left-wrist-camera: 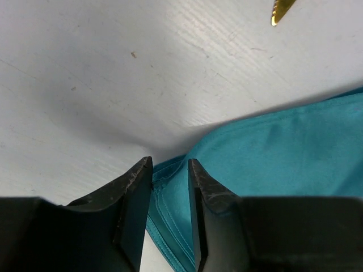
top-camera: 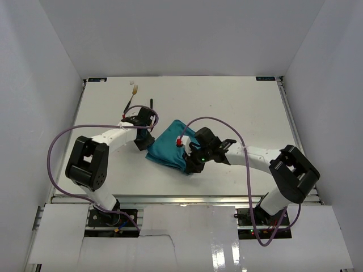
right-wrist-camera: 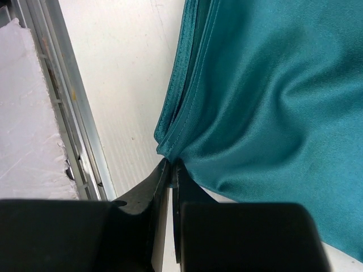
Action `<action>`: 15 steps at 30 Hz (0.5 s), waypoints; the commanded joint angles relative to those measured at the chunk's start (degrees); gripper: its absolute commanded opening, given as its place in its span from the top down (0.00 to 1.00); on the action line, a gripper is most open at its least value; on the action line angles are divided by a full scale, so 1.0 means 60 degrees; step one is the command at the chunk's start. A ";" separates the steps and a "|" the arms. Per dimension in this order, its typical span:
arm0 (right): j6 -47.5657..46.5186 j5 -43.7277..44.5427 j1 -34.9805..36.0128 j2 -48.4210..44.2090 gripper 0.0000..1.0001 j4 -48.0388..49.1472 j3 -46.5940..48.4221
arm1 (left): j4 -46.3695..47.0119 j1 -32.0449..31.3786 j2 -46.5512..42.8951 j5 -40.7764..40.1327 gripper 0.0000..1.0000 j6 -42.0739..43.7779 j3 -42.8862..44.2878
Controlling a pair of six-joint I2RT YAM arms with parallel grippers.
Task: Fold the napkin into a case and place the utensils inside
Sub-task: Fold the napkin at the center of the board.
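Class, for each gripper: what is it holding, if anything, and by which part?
The right gripper pinches the napkin at a hemmed corner. The left gripper stands open over the napkin's edge, holding nothing.

Even white light floods your overhead view, leaving the bench (top-camera: 238,107) bright and nearly shadowless. In your left wrist view the napkin (left-wrist-camera: 283,164) throws a soft grey shadow, while the fingers (left-wrist-camera: 133,192) go near black and soft-edged against the lens.
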 commanded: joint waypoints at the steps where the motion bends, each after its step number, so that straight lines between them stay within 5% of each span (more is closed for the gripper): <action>1: 0.0172 -0.0122 0.0125 0.0189 0.92 0.0569 -0.0112 | 0.0121 0.0036 -0.0067 0.0234 0.57 -0.0142 -0.0243; 15: 0.0685 0.0318 0.0257 0.0234 0.92 0.0921 -0.0347 | 0.0576 0.0036 -0.0200 0.0730 0.44 -0.0245 -0.1240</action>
